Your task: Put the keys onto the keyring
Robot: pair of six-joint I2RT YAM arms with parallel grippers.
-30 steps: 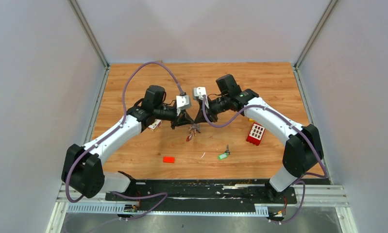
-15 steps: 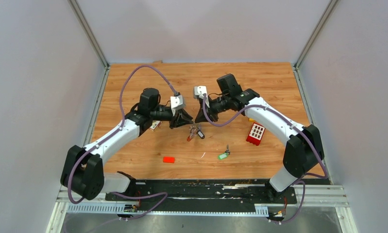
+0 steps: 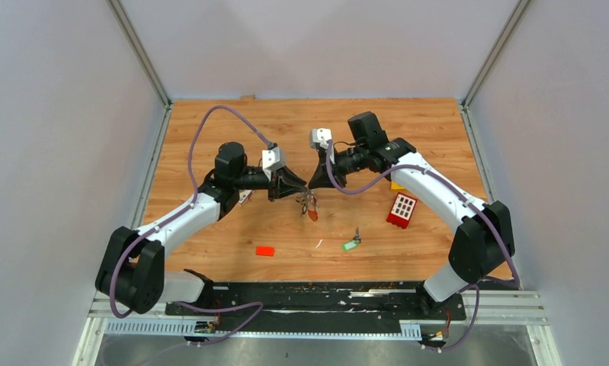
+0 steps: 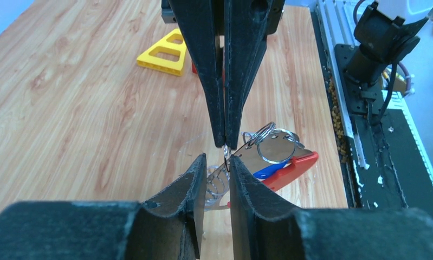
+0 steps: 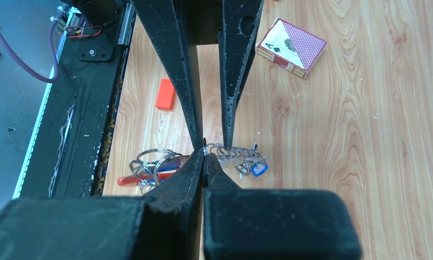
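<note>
Item one, the keyring (image 4: 279, 157): a bunch of split rings with a red curved strap and a blue tag (image 4: 268, 170) tucked against the strap. I find it at mid-table, right at the meeting point of the two arms and hanging just below their fingertips. I cannot tell whether its lower end touches the wood. A grey coiled strip (image 5: 227, 151) runs off it sideways under the tips.

Item two, the right gripper (image 5: 204, 157): fingers pressed together, pinching a thin wire loop of the keyring at their very tip. The rest of the bunch sits to the side of that pinch.

Item three, the left gripper (image 4: 218, 162): pointed tip to tip at the right one, fingers parted by a narrow gap. The pinched loop stands at the mouth of that gap, and the coiled strip shows through it. I see no grip on either.

Item four, a green-tagged key (image 3: 351, 244): loose on the table (image 3: 209, 130), nearer my side and right of the bunch, well apart from both grippers.

Other stock:
- red block (image 3: 264, 250), near the front edge, left of the green-tagged key
- red studded brick (image 3: 401, 210), under the right forearm
- yellow triangular frame (image 4: 162, 54), beyond the right gripper
- pack of playing cards (image 5: 291, 47), beside the left arm
</note>
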